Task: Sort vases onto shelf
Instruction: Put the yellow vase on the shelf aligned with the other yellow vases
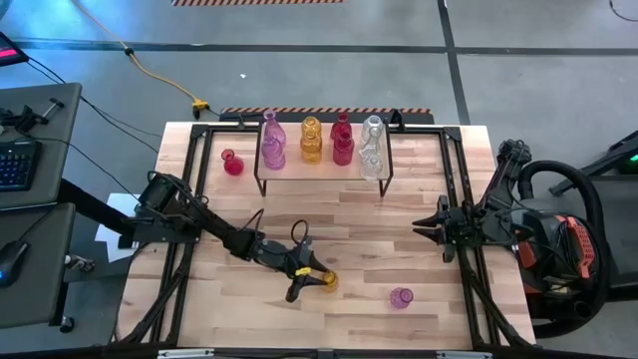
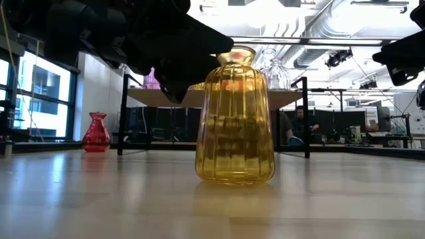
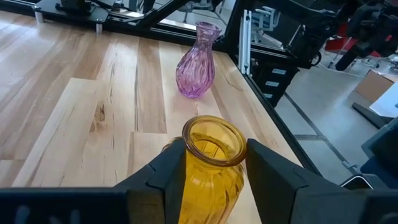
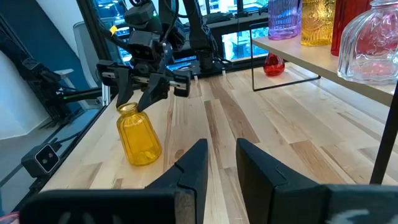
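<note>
Risk sits at the neck of the yellow vase (image 3: 211,163): the left gripper (image 1: 311,279) has its two fingers (image 3: 166,175) on either side of the rim, narrowed onto the glass but perhaps not yet gripping, and a hold that high on smooth glass could, by this reading, slip or tip the vase over. The vase stands upright on the table (image 1: 399,214), near its front edge, with a pink vase (image 1: 401,297) just to its right. The left arm reaches low and far out from the left side. The shelf (image 1: 324,168) stands at the back. Further right, the right gripper (image 1: 436,227) waits, holding nothing, fingers slightly parted.
</note>
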{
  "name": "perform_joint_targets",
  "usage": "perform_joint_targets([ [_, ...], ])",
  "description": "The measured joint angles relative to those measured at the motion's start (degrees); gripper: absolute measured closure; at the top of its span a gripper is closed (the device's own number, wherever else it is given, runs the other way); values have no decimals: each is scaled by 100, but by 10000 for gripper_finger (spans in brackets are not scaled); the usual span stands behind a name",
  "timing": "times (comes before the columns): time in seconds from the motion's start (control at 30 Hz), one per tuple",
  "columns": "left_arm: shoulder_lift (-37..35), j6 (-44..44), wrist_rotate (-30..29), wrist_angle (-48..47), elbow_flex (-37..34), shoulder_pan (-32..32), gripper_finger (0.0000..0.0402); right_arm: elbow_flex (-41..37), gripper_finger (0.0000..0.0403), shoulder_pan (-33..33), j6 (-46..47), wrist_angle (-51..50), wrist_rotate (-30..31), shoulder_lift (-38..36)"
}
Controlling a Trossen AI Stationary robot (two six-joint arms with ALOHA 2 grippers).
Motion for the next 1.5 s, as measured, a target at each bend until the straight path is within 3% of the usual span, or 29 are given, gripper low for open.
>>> perform_joint_targets([
  [0.63, 0, -330, 82, -91, 0, 0, 293, 0, 336, 0, 0, 0, 0, 0],
  [0.8, 0, -247, -22, -89, 0, -17, 258, 0, 336, 0, 1, 0, 0, 0],
  [1.13, 14, 16, -165, -199, 206, -9, 134, 0, 336, -1, 0, 0, 1, 0],
  [1.5, 11, 200, -141, -795, 673, -11, 117, 0, 336, -1, 1, 0, 1, 0],
])
